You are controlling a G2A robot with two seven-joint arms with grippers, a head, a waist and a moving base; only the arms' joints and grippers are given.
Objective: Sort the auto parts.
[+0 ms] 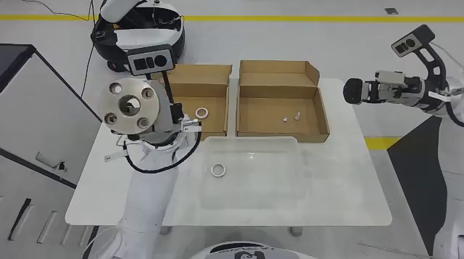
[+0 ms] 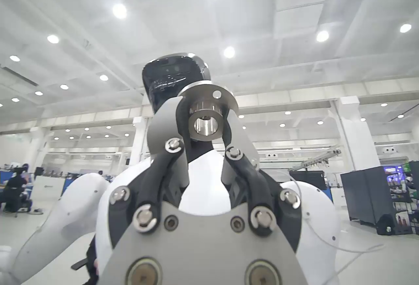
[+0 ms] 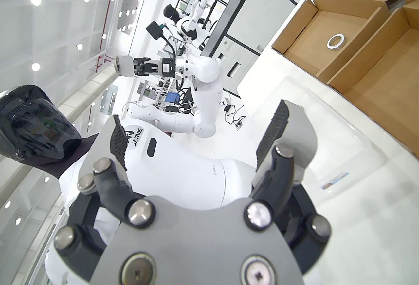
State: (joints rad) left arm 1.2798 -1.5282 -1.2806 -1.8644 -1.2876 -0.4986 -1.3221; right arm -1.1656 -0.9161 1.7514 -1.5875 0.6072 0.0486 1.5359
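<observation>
The left gripper (image 2: 201,122) clamps one metal hub (image 1: 130,104), the right gripper (image 3: 201,116) gapes empty, one ring (image 1: 203,112) lies in a cardboard box (image 1: 190,99), a second ring (image 1: 217,169) in the tray (image 1: 270,183).

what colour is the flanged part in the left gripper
Silver, bare shiny metal. The flanged part in the left gripper shows best in the top view.

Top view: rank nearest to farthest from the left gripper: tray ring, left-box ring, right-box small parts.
1. Left-box ring, just right of the left gripper, which holds the flanged hub.
2. Tray ring, closer to the robot.
3. Right-box small parts, farthest right.
</observation>
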